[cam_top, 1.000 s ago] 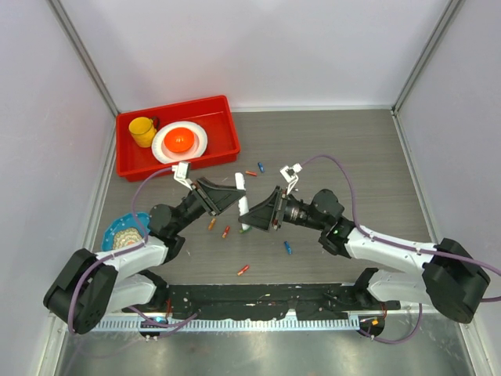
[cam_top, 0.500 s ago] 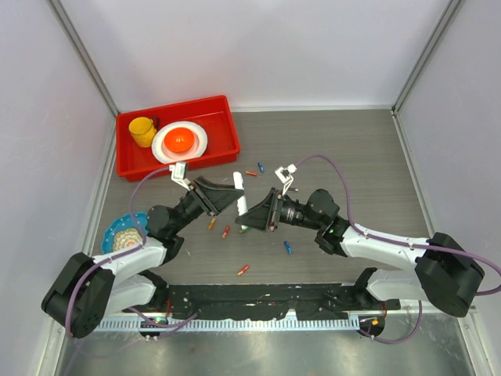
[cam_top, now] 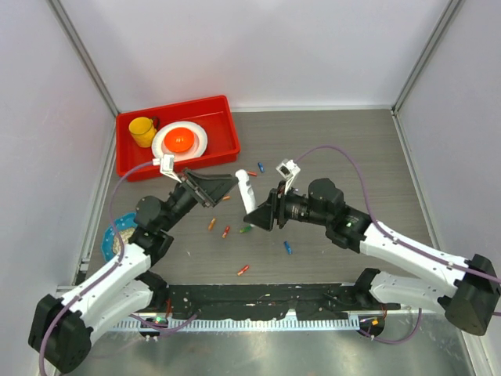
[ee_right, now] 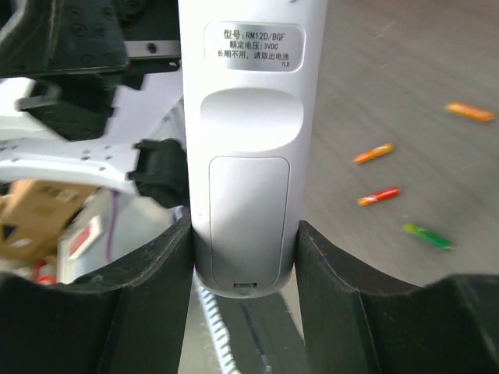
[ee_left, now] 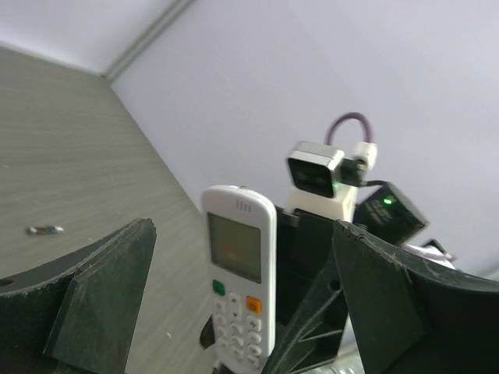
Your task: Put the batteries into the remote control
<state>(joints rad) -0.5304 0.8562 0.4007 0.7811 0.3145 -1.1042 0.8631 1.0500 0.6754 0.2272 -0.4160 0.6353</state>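
The white remote control (cam_top: pixel 246 190) is held above the table, and my right gripper (cam_top: pixel 262 213) is shut on its lower end. In the right wrist view the remote control (ee_right: pixel 245 156) shows its back with the cover closed, pinched between both fingers (ee_right: pixel 168 269). My left gripper (cam_top: pixel 213 188) stands open just left of it. In the left wrist view the remote control (ee_left: pixel 240 273) faces me with display and buttons, apart from both fingers (ee_left: pixel 101 304). Several batteries lie loose on the table: orange (cam_top: pixel 211 224), red (cam_top: pixel 243 270), green (cam_top: pixel 246 229) and blue (cam_top: pixel 288 247).
A red bin (cam_top: pixel 219 125) at the back left holds a yellow cup (cam_top: pixel 142 131) and a white plate (cam_top: pixel 180 141) with an orange thing on it. A blue dish (cam_top: pixel 113 233) sits by the left arm. More batteries (cam_top: pixel 252 172) lie behind the remote.
My left gripper has opened, let go of the remote and drawn back to the left. My right gripper has closed on the remote's lower end and now holds it alone.
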